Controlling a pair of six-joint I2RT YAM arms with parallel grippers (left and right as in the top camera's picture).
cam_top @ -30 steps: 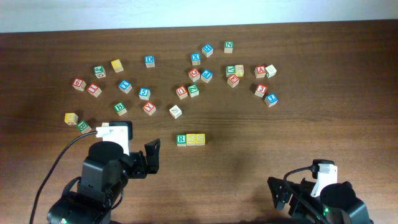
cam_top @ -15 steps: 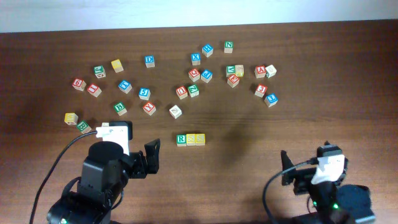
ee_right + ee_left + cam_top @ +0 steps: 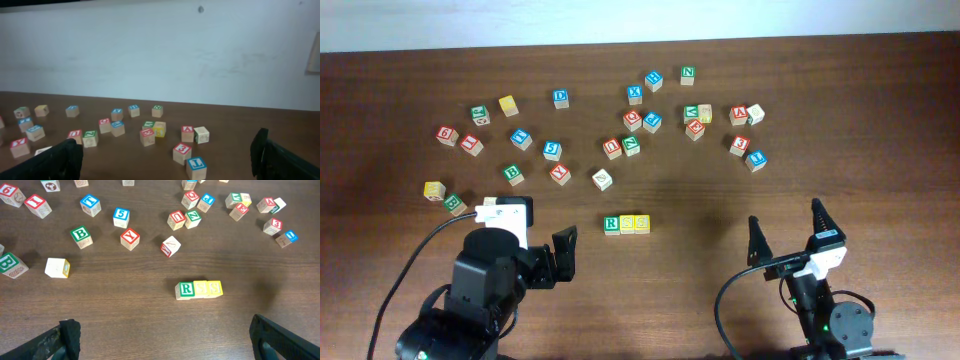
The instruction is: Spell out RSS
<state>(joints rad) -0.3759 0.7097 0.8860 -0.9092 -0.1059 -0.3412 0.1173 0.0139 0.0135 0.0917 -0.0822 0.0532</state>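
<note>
A green R block (image 3: 611,225) and two yellow S blocks (image 3: 634,224) stand touching in a row at the middle front of the table. The row also shows in the left wrist view (image 3: 198,289). My left gripper (image 3: 563,255) is open and empty, left of and in front of the row; its fingers (image 3: 165,340) frame bare wood. My right gripper (image 3: 786,232) is open and empty at the front right, fingers pointing to the table's back. The row is out of the right wrist view (image 3: 165,157).
Several loose letter blocks lie scattered across the back half of the table, a cluster at the right (image 3: 694,126) and another at the left (image 3: 521,139). A yellow block (image 3: 435,190) and a green block (image 3: 454,203) lie by the left arm. A white wall (image 3: 160,55) stands behind the table.
My right arm has swung up from the front right corner, and its open fingers now point toward the back of the table. The left arm and the blocks have not moved.
</note>
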